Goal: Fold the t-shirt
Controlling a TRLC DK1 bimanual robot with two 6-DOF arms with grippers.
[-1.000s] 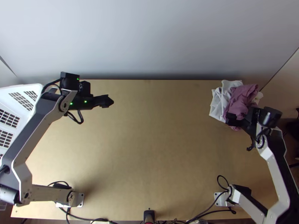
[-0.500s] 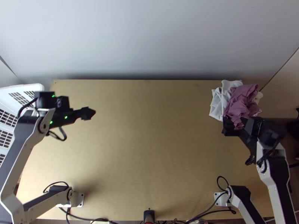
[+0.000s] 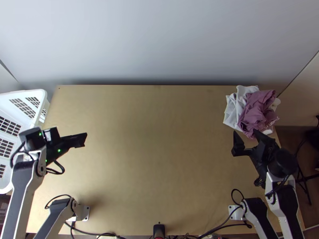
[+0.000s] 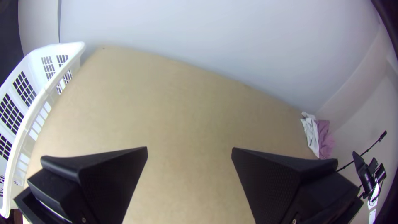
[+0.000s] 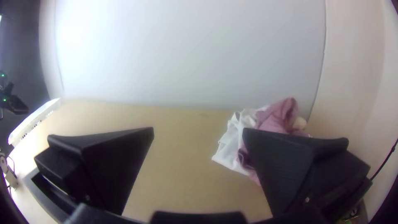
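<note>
At the table's far right corner in the top view lies a bunched purple cloth [image 3: 258, 109], crumpled on top of a white cloth [image 3: 233, 111]. My right gripper [image 3: 245, 139] stands open just nearer than the pile, nothing between its fingers. On the table's left side is my left gripper [image 3: 85, 139], far from the cloths. The left wrist view has the left gripper [image 4: 189, 153] wide open over bare wood, with the purple cloth [image 4: 325, 139] far off. In the right wrist view, one finger of the open right gripper [image 5: 199, 132] partly covers the purple cloth [image 5: 275, 118].
A white slatted basket [image 3: 24, 95] stands at the table's left edge, beside the left arm. Bare wooden table [image 3: 159, 151] stretches between the two arms. A pale wall [image 3: 159, 40] rises behind the far edge. Cables run along the near edge.
Both arms have drawn back toward the near edge, the left one also leftward. The right gripper has come away from the purple cloth, which stays on the pile with its near part slightly shifted.
</note>
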